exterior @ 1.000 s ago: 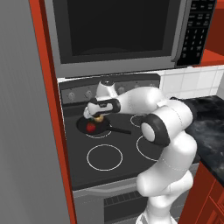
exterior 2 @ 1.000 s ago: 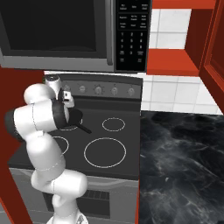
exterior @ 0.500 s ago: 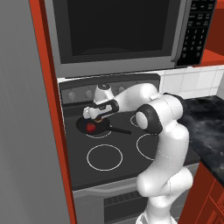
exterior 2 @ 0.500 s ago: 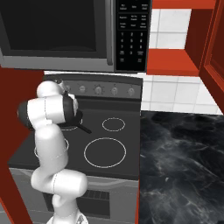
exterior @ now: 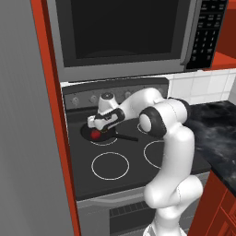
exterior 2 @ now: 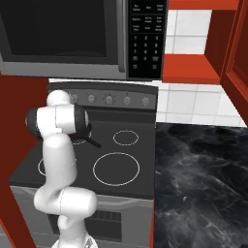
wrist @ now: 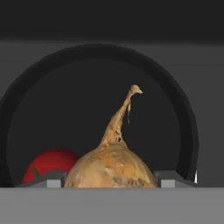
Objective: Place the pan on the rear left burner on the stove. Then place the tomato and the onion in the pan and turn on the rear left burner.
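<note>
Hovering over the shallow round black pan point(wrist: 183, 131) on the stove's point(exterior: 138, 184) rear left burner, gripper point(wrist: 109, 181) pinching the tan-yellow onion point(wrist: 111, 168) beside the glossy red tomato point(wrist: 48, 164); best released low, centred inside the rim.

surface: stove point(exterior: 138, 173) black glass | on it: pan point(exterior: 87, 132) at the rear left burner point(exterior: 107, 141)
</note>
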You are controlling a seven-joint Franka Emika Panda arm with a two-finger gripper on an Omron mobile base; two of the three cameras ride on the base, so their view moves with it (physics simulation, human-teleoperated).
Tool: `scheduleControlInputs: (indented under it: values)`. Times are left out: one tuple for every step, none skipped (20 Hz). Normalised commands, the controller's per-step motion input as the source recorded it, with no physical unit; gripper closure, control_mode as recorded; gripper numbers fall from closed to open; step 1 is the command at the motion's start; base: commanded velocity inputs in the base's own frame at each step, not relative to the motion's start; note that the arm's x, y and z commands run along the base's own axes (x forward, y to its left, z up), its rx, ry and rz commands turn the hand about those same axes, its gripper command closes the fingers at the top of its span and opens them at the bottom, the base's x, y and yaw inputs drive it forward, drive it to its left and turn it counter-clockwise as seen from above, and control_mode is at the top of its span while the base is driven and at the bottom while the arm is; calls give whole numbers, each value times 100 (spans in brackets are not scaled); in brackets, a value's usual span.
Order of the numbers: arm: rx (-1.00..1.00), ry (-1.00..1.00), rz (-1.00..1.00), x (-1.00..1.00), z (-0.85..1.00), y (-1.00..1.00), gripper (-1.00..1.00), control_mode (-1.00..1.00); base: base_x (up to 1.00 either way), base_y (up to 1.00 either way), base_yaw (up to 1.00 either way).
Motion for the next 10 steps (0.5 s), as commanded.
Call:
scheduleControlInputs:
  values:
    - [0, 1, -10, 34, -21, -17, 100, -100, 0, 0, 0]
    - [0, 1, -9, 34, -17, -17, 100, -100, 0, 0, 0]
    - [0, 0, -9, 31, -16, -16, 100, -100, 0, 0, 0]
    - [0, 0, -9, 26, -16, -12, 100, -100, 0, 0, 0]
    - [0, 1, -8, 21, -16, -5, -100, -100, 0, 0, 0]
    - [0, 0, -7, 14, -16, 0, -100, -100, 0, 0, 0]
    - [0, 0, -5, 6, -6, 0, -100, -100, 0, 0, 0]
    - [0, 0, -3, 1, 0, 0, -100, -100, 0, 0, 0]
    - [0, 0, -3, 0, 0, 0, -100, -100, 0, 0, 0]
    - [0, 0, -2, 0, 0, 0, -100, -100, 0, 0, 0]
